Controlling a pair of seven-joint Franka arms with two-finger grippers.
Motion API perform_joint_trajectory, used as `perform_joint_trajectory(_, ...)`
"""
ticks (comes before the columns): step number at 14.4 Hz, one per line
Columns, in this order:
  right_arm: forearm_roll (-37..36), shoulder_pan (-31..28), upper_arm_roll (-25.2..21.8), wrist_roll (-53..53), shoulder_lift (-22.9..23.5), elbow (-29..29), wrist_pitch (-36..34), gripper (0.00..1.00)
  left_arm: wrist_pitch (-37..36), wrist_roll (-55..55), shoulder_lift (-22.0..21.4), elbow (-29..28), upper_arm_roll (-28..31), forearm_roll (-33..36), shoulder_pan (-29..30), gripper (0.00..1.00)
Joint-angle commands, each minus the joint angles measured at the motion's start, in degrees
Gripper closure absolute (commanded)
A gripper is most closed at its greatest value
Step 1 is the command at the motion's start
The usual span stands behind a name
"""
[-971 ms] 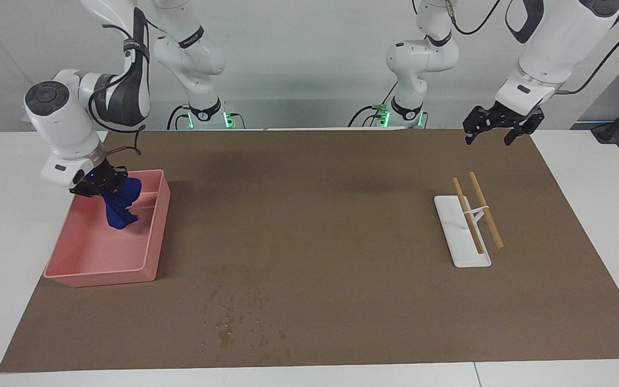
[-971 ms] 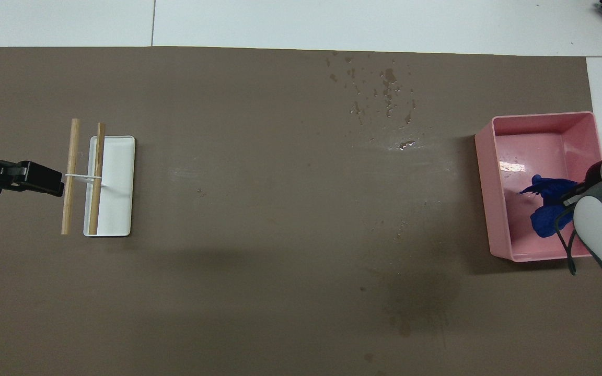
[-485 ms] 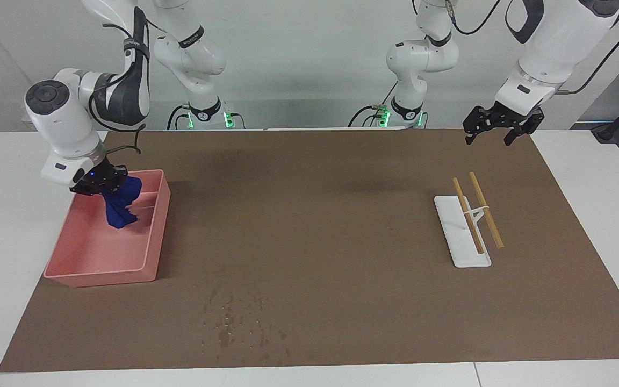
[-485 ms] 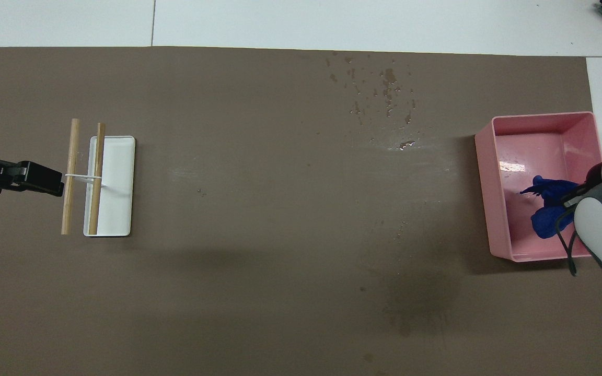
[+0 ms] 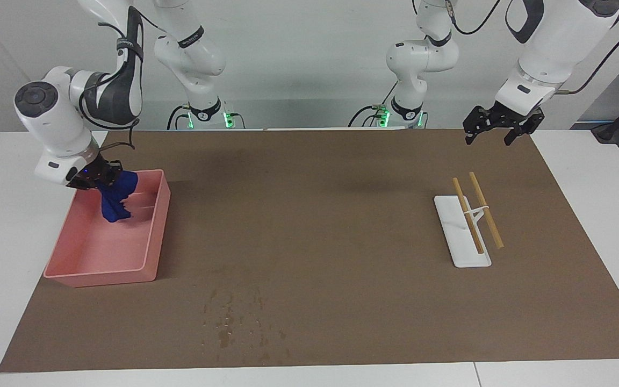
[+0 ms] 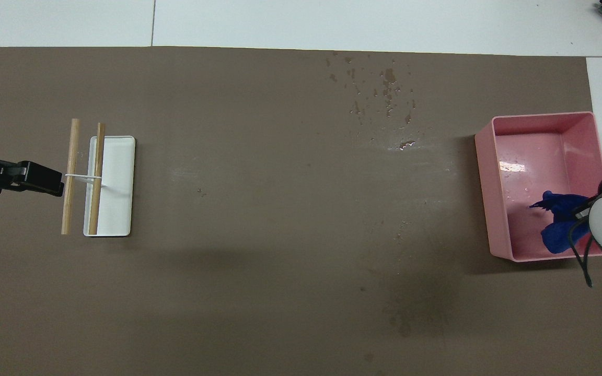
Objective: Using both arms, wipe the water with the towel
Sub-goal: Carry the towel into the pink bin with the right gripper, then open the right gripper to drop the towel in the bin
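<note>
Right gripper point(image 5: 96, 180) clamps the towel point(image 5: 114, 199), hanging over the bin point(image 5: 151, 236). Left gripper point(image 5: 495, 129) waits open above the rack point(image 5: 462, 236). Advise letting the towel go into the bin.

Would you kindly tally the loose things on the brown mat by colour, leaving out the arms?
Blue: 1, the towel
Pink: 1, the bin
White with wooden rods: 1, the rack
Total: 3
</note>
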Motion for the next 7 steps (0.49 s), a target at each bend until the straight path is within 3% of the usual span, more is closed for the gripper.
perform_joint_trajectory(1, 0.36, -1.54, 0.78, -1.81, -1.93, -0.97, -0.89, 1.00, 1.07, 0.58, -1.41, -1.75, 0.26, -0.85, 0.19, 0.00)
perform_joint_trajectory(2, 0.36, -1.46, 0.78, -1.37, -1.93, -0.97, -0.72, 1.00, 1.16, 0.58, -1.41, -1.75, 0.26, -0.94, 0.28, 0.00)
perform_joint_trajectory(3, 0.36, -1.54, 0.78, -1.37, -1.93, -0.97, -0.28, 0.47, 1.16, 0.58, -1.41, -1.75, 0.26, -0.85, 0.19, 0.00)
perform_joint_trajectory(4, 0.44, -1.54, 0.87, -1.46, -1.84, -0.89, -0.19, 0.00, 1.16, 0.58, -1.41, -1.75, 0.26, -0.85, 0.19, 0.00)
perform_joint_trajectory(7, 0.70, -0.93, 0.87, -1.19, -1.84, -0.71, -0.10, 0.00, 1.16, 0.58, -1.41, -1.75, 0.26, -0.85, 0.19, 0.00)
